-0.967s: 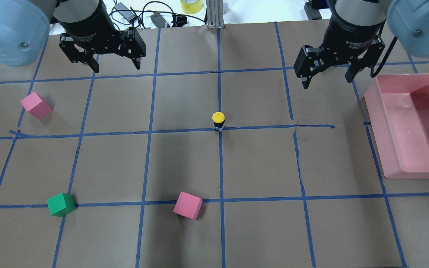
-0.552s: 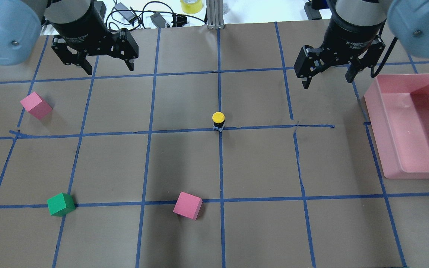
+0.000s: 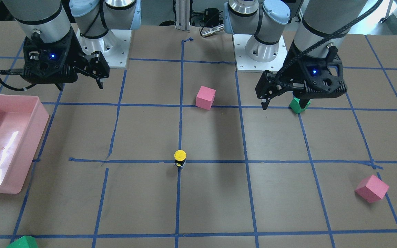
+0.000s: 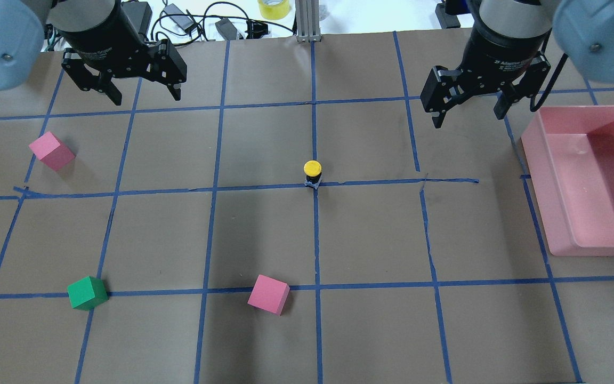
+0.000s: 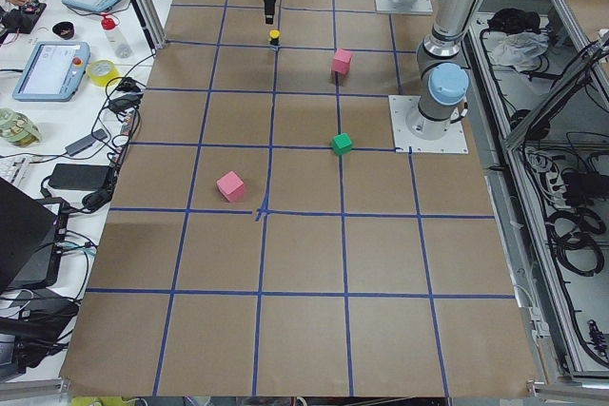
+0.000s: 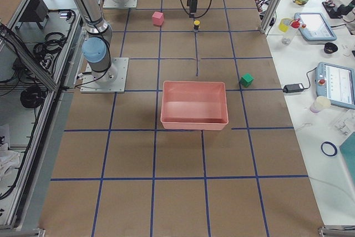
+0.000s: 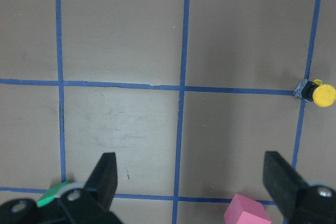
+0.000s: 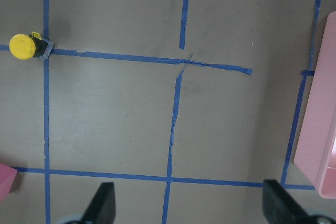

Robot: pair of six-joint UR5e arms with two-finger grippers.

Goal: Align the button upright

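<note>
The button (image 4: 312, 173) has a yellow cap, black body and grey base. It stands upright, cap up, on a blue tape crossing in the middle of the table, and also shows in the front view (image 3: 180, 157), the left wrist view (image 7: 315, 92) and the right wrist view (image 8: 26, 46). My left gripper (image 4: 146, 97) is open and empty, raised over the far left of the table, well away from the button. My right gripper (image 4: 468, 118) is open and empty, raised at the far right. Each wrist view shows its gripper's fingers (image 7: 105, 177) (image 8: 278, 203) spread wide.
A pink bin (image 4: 539, 186) sits at the right edge. One pink cube (image 4: 51, 151) lies at the left, another pink cube (image 4: 268, 294) near the front middle. A green cube (image 4: 87, 293) lies front left. Cables and a tape roll (image 4: 274, 7) lie beyond the far edge.
My left gripper has moved further left, staying open. The right gripper, the button and the cubes have not moved.
</note>
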